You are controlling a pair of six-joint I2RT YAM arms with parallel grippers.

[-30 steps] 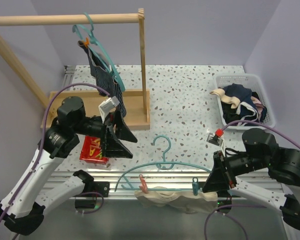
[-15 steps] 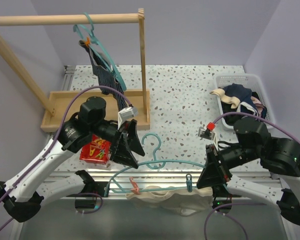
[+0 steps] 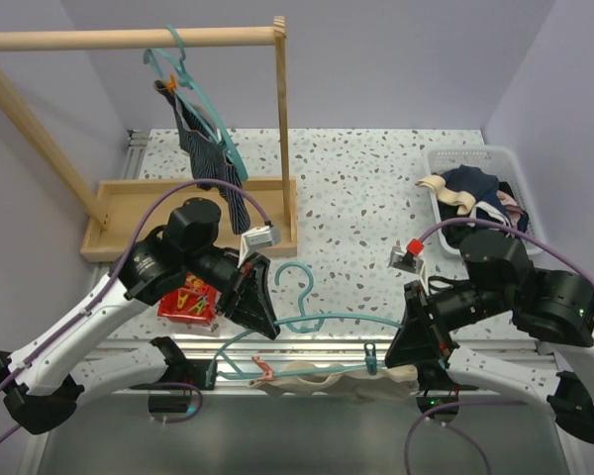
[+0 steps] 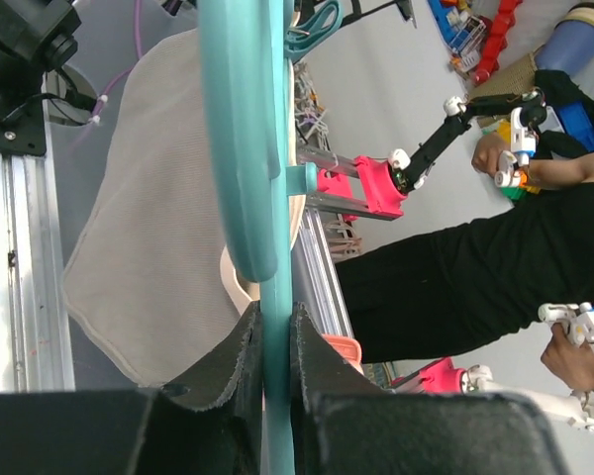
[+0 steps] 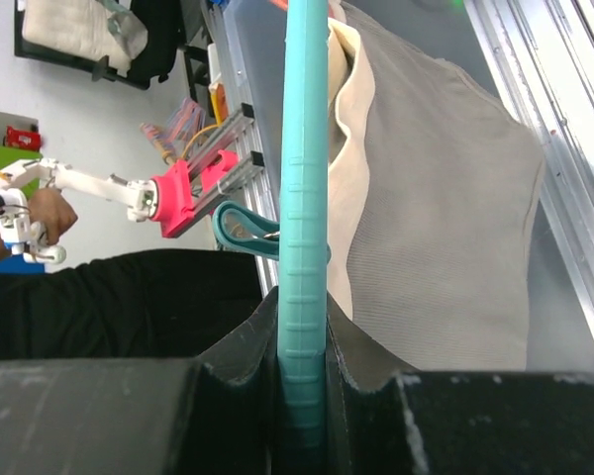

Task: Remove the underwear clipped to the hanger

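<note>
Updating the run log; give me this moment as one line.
left gripper: shut on teal plastic hanger | right gripper: shut on same hanger | grey-beige cloth briefs: clipped to it, hanging | step: unclipping not yet done

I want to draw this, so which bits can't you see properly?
- Top view: the left gripper and right gripper cover the spots where they clamp the teal hanger.
- Top view: the right gripper hides one end of the grey-beige underwear.
- Top view: the left arm covers part of the red box.
- Top view: clothes in the white basket are heaped, too tangled to count.
- Wrist views: frame edges cut off the hanger's length.
</note>
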